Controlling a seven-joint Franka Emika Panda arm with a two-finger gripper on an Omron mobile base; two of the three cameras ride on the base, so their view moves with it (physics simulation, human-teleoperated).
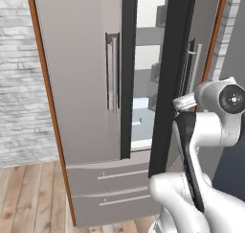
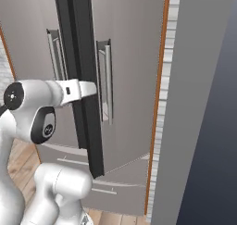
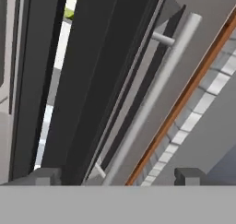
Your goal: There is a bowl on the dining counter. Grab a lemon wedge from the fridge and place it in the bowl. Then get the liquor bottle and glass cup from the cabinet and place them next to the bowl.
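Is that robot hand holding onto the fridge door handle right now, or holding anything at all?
Nothing is held. The gripper is open, its fingers standing apart, short of the fridge door handle without gripping it.

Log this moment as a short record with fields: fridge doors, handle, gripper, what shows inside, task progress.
fridge doors: left door shut; right door swung partly open, its dark edge facing the base
handle: the right door's bar handle runs beyond the two fingertips in the hand view
gripper: gripper open, fingertips short of the handle, not clamped on it
inside: pale shelves show through the gap; a small yellow-green bit shows high up, too small to identify
task progress: fridge opened; nothing held
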